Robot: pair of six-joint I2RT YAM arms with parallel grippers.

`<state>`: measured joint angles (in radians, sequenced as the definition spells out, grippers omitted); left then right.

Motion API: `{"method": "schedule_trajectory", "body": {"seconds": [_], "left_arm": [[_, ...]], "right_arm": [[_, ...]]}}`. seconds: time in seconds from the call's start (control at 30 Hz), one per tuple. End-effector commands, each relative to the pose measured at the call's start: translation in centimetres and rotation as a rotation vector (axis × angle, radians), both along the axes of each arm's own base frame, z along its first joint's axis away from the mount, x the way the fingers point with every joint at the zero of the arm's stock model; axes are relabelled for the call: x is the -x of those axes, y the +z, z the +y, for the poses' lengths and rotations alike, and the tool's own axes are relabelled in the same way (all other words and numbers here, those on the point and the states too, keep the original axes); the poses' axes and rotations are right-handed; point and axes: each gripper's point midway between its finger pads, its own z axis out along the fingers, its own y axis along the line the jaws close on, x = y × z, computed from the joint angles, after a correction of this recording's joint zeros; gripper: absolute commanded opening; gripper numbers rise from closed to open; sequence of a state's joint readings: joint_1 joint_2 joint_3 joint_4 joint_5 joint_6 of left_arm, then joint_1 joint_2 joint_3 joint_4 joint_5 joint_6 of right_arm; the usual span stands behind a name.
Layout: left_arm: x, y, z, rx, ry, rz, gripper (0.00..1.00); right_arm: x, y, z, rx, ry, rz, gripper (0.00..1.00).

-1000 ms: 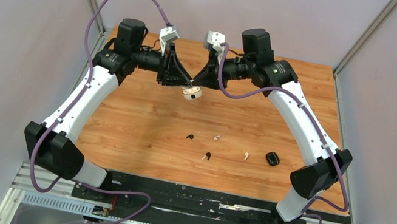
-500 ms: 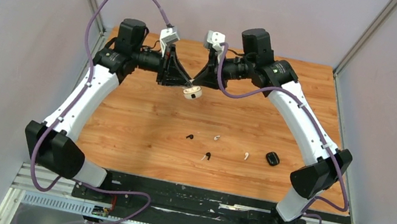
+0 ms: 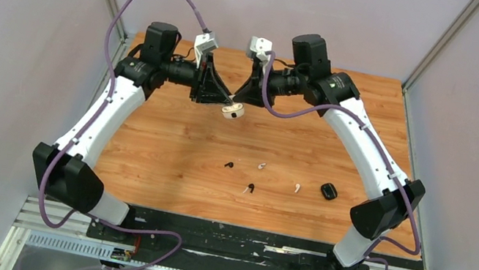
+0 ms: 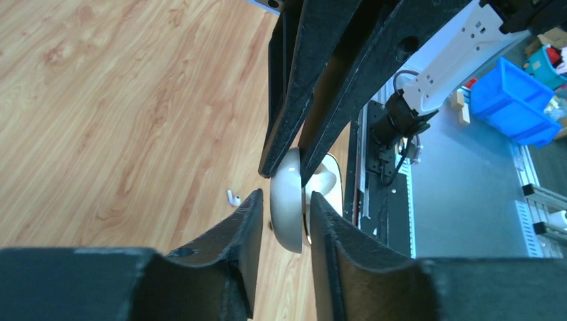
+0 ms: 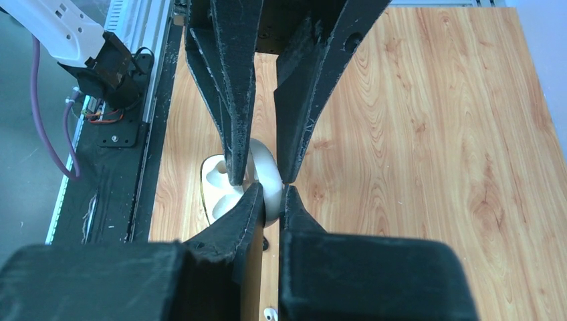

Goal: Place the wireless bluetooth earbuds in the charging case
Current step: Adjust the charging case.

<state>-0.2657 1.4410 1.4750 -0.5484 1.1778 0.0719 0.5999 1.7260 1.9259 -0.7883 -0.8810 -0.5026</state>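
Top view: white charging case (image 3: 231, 111), held off the table (image 3: 169, 137) over its far middle, pinched by right gripper (image 3: 237, 103), left gripper's tips still open around it; loose on the boards nearer the bases, far black earbud (image 3: 228, 165), middle white earbud (image 3: 261, 165), near black earbud (image 3: 252, 187), right white earbud (image 3: 297, 187); black case (image 3: 328, 191) near the last, not touching. Left wrist view: own fingers (image 4: 251, 224) part open around one rounded shell of the white charging case; lid open, hollowed half alongside; the right gripper grips the same shell from the opposite side. Right wrist view: own fingers (image 5: 241, 221) closed on that shell; open half with recesses to the left; the left gripper's fingers stand open around the shell from above.
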Motion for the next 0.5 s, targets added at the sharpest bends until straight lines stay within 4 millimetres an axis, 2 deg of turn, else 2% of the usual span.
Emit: {"method": "schedule_trajectory", "body": {"seconds": [0.0, 0.13, 0.3, 0.4, 0.43, 0.47], "left_arm": [[-0.55, 1.96, -0.18, 0.037, -0.001, -0.044, 0.41], [-0.52, 1.83, -0.14, 0.035, 0.001, -0.050, 0.40], [-0.33, 1.55, -0.10, 0.032, -0.006, -0.047, 0.23], [-0.12, 1.43, -0.08, 0.031, -0.013, -0.036, 0.17], [-0.06, 1.42, -0.08, 0.030, -0.021, -0.045, 0.09], [0.04, 1.36, -0.05, 0.027, -0.023, -0.037, 0.04]], "right_arm": [[1.08, 3.66, 0.17, -0.069, 0.034, -0.085, 0.00], [1.00, 3.67, 0.28, -0.069, 0.033, -0.085, 0.00], [0.90, 3.75, 0.29, -0.069, 0.028, -0.086, 0.00], [0.77, 3.77, 0.28, -0.069, 0.021, -0.086, 0.00], [0.70, 3.85, 0.29, -0.070, 0.017, -0.089, 0.00], [0.55, 3.86, 0.28, -0.068, 0.006, -0.086, 0.07]]}}
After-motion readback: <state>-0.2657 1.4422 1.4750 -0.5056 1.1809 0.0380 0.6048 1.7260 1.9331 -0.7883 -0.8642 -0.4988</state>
